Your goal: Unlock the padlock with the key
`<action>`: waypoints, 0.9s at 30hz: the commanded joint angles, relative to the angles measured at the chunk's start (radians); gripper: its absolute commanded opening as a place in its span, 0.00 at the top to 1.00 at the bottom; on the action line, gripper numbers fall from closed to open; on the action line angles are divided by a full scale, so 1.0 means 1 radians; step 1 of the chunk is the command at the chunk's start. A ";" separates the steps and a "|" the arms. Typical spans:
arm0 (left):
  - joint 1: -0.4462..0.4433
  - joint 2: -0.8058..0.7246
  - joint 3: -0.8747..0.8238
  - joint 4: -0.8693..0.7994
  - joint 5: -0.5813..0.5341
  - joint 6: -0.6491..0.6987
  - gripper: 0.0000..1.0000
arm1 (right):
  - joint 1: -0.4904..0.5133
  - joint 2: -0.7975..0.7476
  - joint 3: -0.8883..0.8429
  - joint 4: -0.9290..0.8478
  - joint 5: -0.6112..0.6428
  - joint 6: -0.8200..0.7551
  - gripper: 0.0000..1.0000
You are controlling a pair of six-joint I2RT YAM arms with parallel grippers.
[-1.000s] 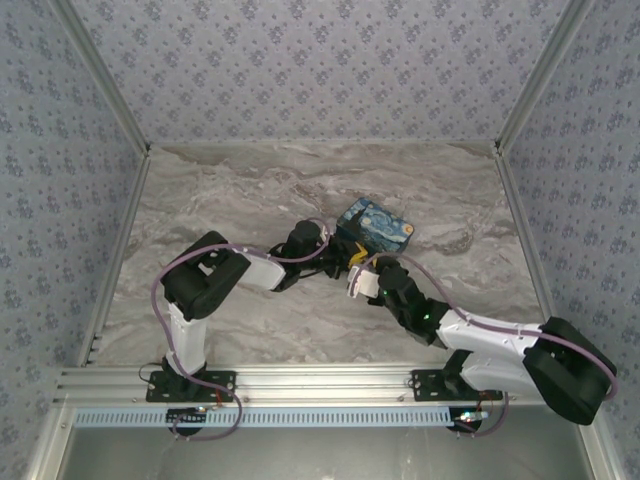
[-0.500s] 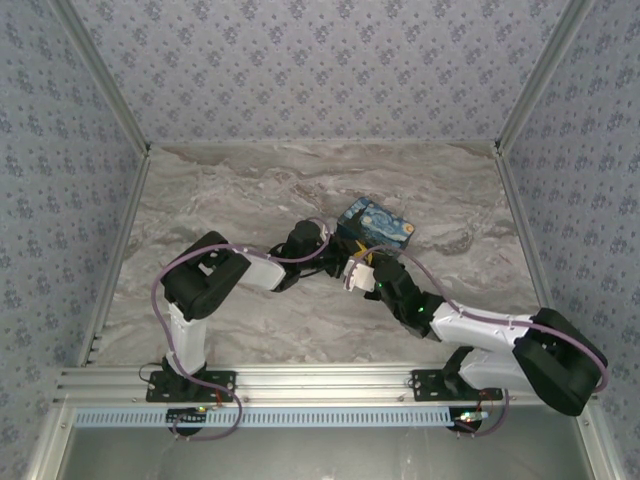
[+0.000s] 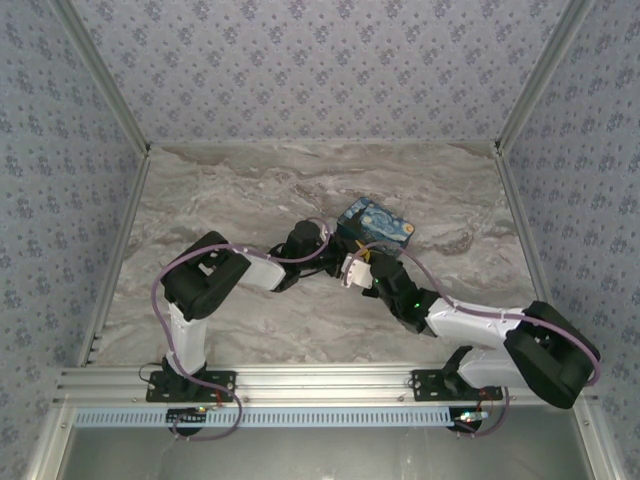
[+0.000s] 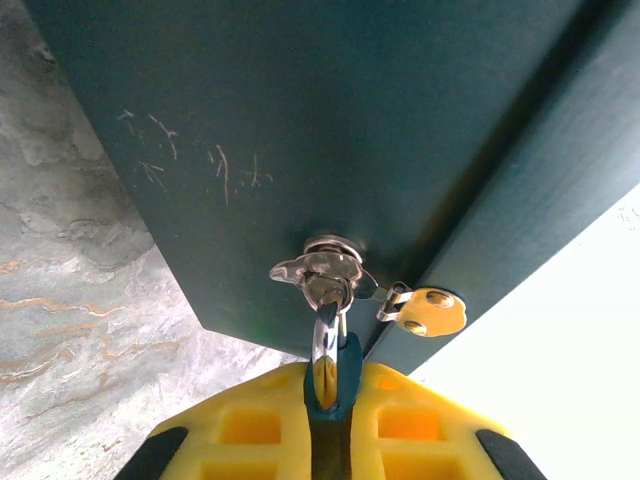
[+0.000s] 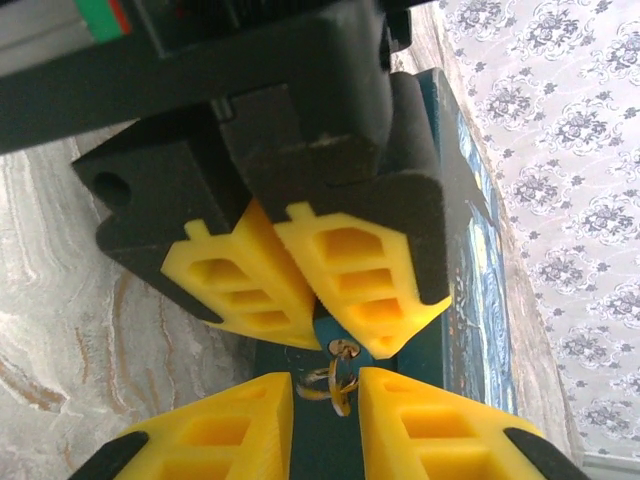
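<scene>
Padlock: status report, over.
Left gripper shut on padlock, shackle through hasp on box. Right gripper open, fingers either side of small metal ring. Grippers tip to tip, tight quarters.

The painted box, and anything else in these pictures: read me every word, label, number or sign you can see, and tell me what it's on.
None: no word, number or sign can be read in any view.
The box has a blue and yellow swirl painting on its lid, no lettering.
Its dark side carries pale scratches, not letters.
The padlock shows no stamp that can be made out.
</scene>
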 commanded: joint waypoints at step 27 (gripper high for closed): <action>-0.007 -0.019 -0.015 0.066 -0.005 0.000 1.00 | -0.009 -0.005 0.063 -0.022 0.011 0.293 1.00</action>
